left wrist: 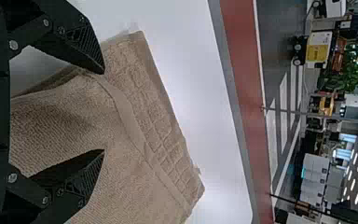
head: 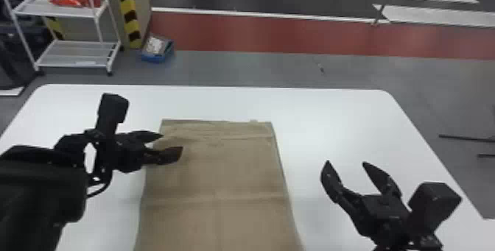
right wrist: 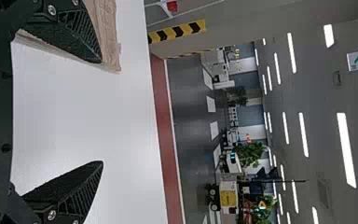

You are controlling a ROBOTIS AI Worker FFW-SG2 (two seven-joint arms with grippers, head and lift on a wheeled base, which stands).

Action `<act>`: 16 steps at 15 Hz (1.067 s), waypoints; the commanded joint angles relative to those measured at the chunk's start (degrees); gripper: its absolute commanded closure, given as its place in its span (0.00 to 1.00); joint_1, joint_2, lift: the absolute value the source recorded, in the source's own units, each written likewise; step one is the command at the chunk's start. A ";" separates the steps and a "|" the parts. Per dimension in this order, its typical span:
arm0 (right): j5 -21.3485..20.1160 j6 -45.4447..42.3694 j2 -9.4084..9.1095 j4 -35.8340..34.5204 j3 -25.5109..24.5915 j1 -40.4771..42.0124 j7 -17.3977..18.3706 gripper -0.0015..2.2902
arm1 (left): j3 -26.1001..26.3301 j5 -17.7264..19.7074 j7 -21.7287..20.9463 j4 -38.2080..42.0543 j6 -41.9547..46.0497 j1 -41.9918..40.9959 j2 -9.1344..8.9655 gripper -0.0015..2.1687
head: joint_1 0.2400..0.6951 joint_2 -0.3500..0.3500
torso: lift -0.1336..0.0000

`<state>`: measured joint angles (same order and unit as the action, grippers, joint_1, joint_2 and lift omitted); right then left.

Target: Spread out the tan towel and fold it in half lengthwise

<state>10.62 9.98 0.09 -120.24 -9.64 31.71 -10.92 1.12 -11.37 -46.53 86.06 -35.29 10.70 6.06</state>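
Two fingers are spread wide on the left gripper, and nothing is seen pinched between them. They are pointed inward over the tan towel, near its far left corner; whether the cloth is touched cannot be told. The fingers of the right gripper are also held wide apart, with bare surface seen between them and nothing gripped. They are placed to the right of the towel, apart from its long right edge.

The towel is laid out flat, mostly to the right of the left fingers and on the near side of them, with its far edge just beyond their tips. It is marked by a crease across its width and by a fainter one along its length, both nearer than the left fingers. Beyond both sets of fingers, on the floor, a white rack and a blue box are seen.

Part of the towel's left edge is covered by the left fingers. Its near end is cut off by the bottom of the head view. In the right wrist view, part of the towel is hidden behind one finger.
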 commanded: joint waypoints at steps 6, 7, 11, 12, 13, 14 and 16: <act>0.28 0.18 -0.14 0.80 -0.03 -0.51 -0.07 0.05 | 0.20 -0.05 -1.99 3.24 -0.36 -1.91 0.09 0.34 | 1.00 0.29 | 0.11; 0.28 0.18 -0.14 0.89 -0.03 -0.60 -0.07 0.05 | 0.29 -0.05 -1.99 3.24 -0.36 -1.91 0.09 0.45 | 1.00 0.29 | 0.11; 0.28 0.18 -0.14 0.89 -0.03 -0.68 0.02 0.05 | 0.20 -0.23 0.82 7.28 -1.94 -4.72 0.00 0.83 | 1.00 0.29 | 0.11; 0.28 0.18 -0.14 1.06 -0.03 -0.68 0.02 0.05 | 0.02 -0.05 0.56 11.68 -2.64 -7.01 0.09 0.83 | 1.00 0.29 | 0.11; 0.28 0.18 -0.14 1.06 -0.12 -0.77 -0.07 0.05 | -0.15 0.56 0.12 15.90 -3.88 -9.38 0.09 0.83 | 1.00 0.30 | 0.11; 0.37 0.18 -0.14 1.06 -0.12 -0.86 -0.07 0.05 | -0.15 1.09 0.03 19.68 -6.16 -11.40 0.09 0.83 | 1.00 0.29 | 0.11; 1.24 0.18 -0.14 1.06 -1.26 -1.30 -0.07 0.05 | 0.64 1.70 0.29 29.34 -9.68 -17.12 0.00 0.83 | 1.00 0.28 | 0.11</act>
<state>11.25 10.16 0.09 -119.18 -10.14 30.71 -10.99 1.24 -10.07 -46.36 109.31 -42.69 -2.77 6.10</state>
